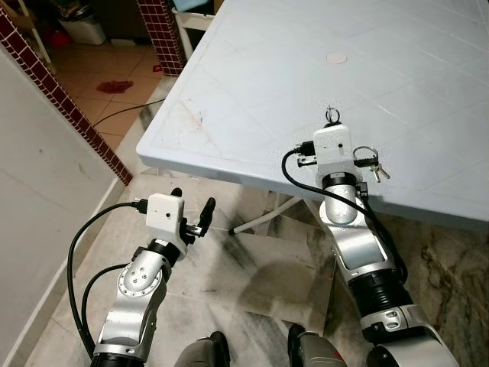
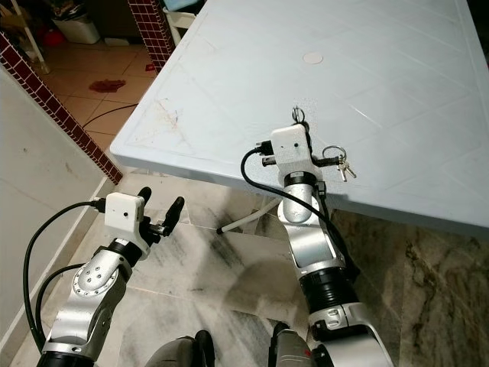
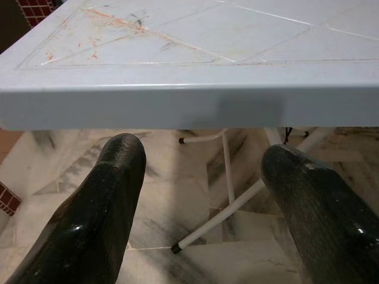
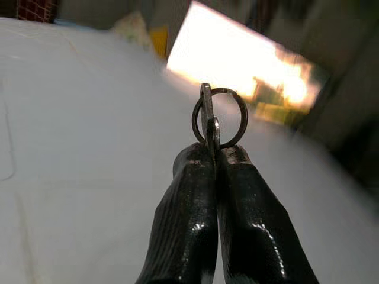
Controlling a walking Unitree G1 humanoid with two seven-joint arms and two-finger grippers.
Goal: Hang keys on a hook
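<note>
Ribbed black right hand (image 4: pixel 216 155) pinching metal key ring (image 4: pixel 220 117), left hand (image 3: pixel 201 177) spread.

Even daylight; seemingly overexposed, blurred wrist-view background.

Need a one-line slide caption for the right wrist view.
Right gripper pinches a key with its ring sticking out past the fingertips, above the pale table.

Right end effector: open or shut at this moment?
Shut. The right end effector has its two black fingers pressed together on a key with its ring, held above the table.
</note>
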